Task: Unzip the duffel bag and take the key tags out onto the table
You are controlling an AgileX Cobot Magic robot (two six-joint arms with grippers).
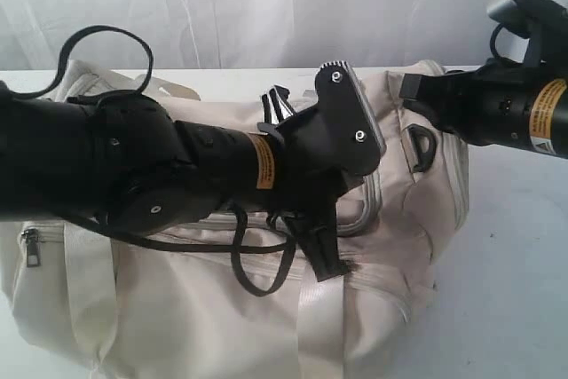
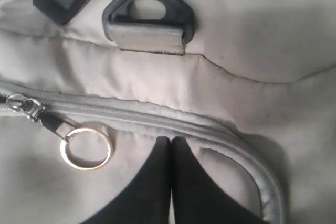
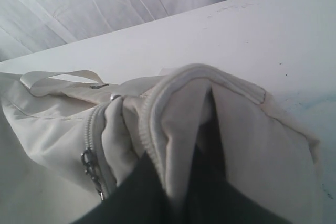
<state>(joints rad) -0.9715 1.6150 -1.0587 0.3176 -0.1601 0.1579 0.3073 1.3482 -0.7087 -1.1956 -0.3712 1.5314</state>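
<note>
The left pincer (image 2: 170,143), closed on a thin fold of the bag's fabric, is the nearer one to the zipper pull ring (image 2: 63,151), which lies just beside its tips along the zipper (image 2: 157,116). The right pincer (image 3: 181,182) pinches the end of the duffel bag (image 1: 222,317) on the table (image 1: 515,264). The key tags are not in view.

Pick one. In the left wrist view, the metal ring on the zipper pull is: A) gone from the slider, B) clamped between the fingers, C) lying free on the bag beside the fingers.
C: the ring lies flat on the duffel bag, apart from the closed left fingers.
</note>
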